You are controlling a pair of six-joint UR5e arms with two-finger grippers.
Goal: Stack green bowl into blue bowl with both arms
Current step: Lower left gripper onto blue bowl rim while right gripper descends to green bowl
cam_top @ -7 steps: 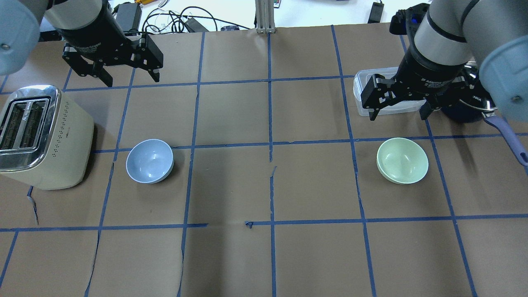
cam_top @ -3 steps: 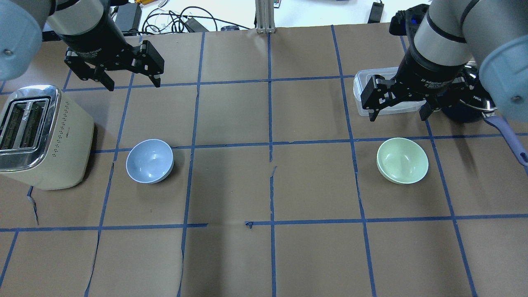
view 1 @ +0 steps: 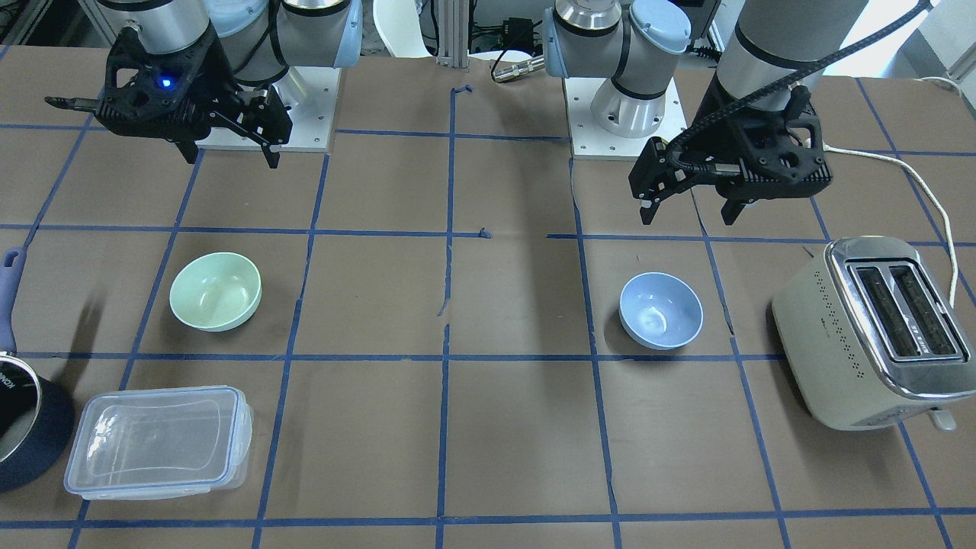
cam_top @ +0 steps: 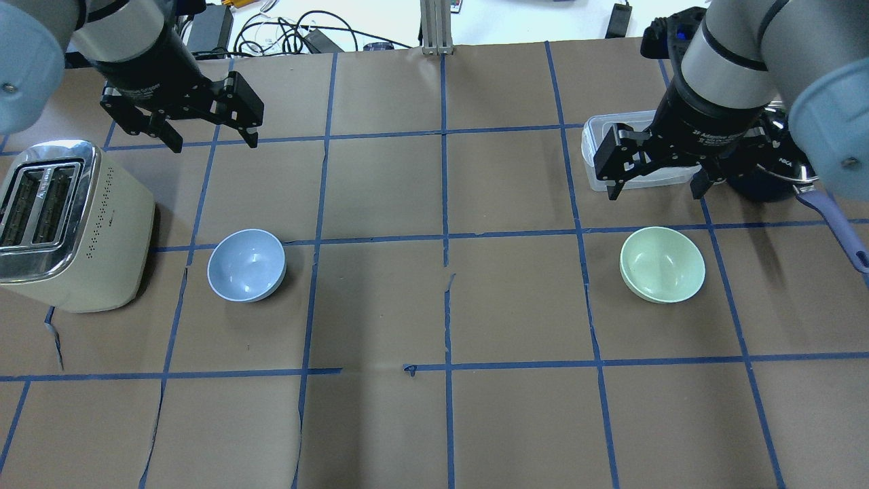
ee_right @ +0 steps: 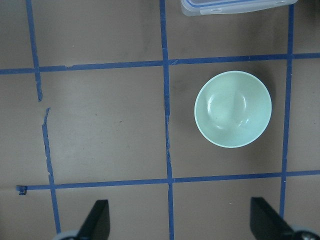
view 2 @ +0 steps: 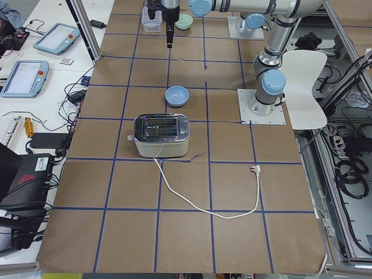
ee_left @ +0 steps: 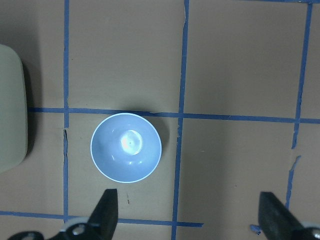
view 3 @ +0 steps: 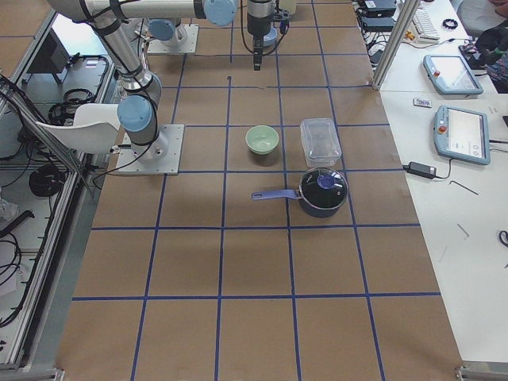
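The mint-green bowl (cam_top: 662, 265) stands upright and empty on the right half of the table; it also shows in the front view (view 1: 215, 291) and the right wrist view (ee_right: 233, 109). The light blue bowl (cam_top: 246, 265) stands upright and empty on the left half, next to the toaster; it also shows in the front view (view 1: 660, 310) and the left wrist view (ee_left: 126, 147). My left gripper (cam_top: 216, 141) hangs open and empty high above the table, beyond the blue bowl. My right gripper (cam_top: 655, 193) hangs open and empty above the table, just beyond the green bowl.
A cream toaster (cam_top: 64, 224) stands left of the blue bowl, and its cord (view 2: 203, 200) trails off along the table. A clear lidded plastic box (view 1: 156, 438) and a dark blue saucepan (view 3: 321, 190) with a long handle lie beyond the green bowl, under my right arm.
My left gripper has shifted slightly nearer in the overhead view and stays open. The right gripper and both bowls have not moved.
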